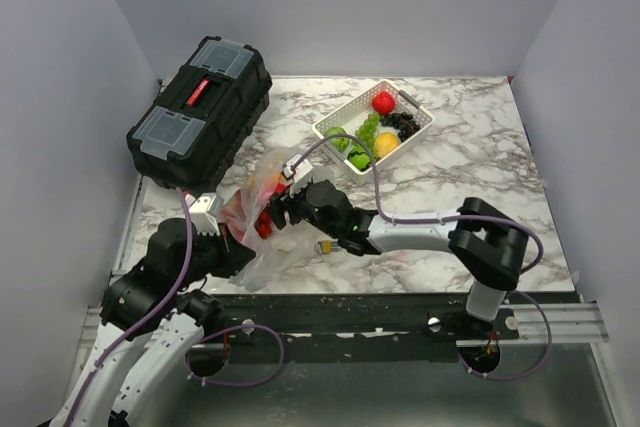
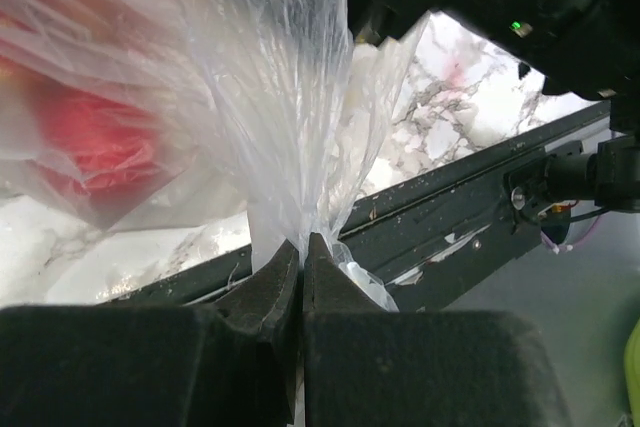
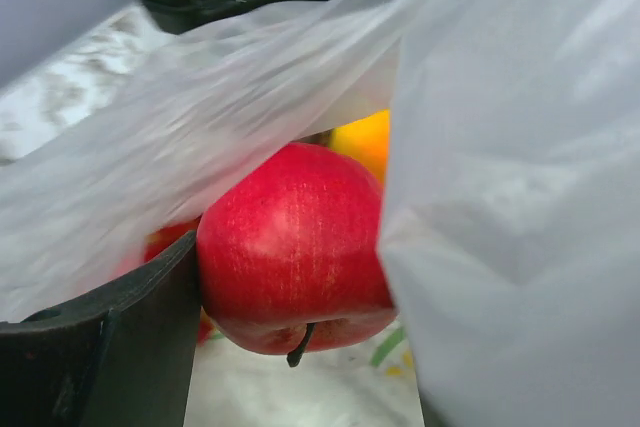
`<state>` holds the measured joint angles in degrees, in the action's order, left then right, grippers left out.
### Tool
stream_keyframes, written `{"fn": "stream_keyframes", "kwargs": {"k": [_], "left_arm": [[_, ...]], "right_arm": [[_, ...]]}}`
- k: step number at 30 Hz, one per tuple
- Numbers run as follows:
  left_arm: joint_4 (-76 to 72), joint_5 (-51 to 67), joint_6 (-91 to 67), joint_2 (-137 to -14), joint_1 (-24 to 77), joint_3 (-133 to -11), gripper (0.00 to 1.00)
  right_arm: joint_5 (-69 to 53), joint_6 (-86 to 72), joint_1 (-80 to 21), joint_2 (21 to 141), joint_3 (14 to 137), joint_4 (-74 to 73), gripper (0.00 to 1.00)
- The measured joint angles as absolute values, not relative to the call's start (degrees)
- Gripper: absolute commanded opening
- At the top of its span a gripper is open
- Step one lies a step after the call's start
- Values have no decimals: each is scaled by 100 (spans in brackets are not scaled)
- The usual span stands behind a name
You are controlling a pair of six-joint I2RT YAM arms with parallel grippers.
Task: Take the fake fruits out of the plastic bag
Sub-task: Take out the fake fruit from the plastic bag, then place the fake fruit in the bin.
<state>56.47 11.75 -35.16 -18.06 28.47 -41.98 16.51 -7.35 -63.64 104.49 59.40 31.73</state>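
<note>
Nearest, the left end effector (image 2: 302,252) was clamped on a fold of the thin, limp plastic bag (image 2: 280,97) at the bench's (image 1: 470,167) near-left edge. Beyond, the right end effector (image 1: 284,209) sat against a light, hard, glossy apple (image 3: 290,247) inside the bag, though whether it gripped could not be told. The round skin would likely slip, so its widest sides seemed the best hold.

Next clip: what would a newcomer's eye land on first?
A clear crinkly plastic bag is bunched at the near left, a gathered fold pinched in the shut left hand. Inside it, a glossy red toy apple fills the right wrist view, with the right hand close beside it.
</note>
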Motion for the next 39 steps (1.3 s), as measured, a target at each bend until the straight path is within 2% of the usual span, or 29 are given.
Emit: {"fn": "stream_keyframes", "kwargs": {"k": [9, 16, 26, 39], "left_arm": [[5179, 1140, -3369, -1914, 2847, -4377, 0], [5063, 993, -3162, -1938, 2847, -4425, 0], [4930, 941, -3083, -1970, 2847, -4425, 0], [4908, 919, -3085, -1822, 2847, -4423, 0]], "right_arm": [[331, -1505, -6364, 9157, 5129, 2902, 19], [91, -1758, -6364, 8066, 4731, 2685, 17], [882, -1332, -6364, 6897, 4639, 2539, 9], [2574, -346, -6012, 6801, 5387, 2630, 7]]}}
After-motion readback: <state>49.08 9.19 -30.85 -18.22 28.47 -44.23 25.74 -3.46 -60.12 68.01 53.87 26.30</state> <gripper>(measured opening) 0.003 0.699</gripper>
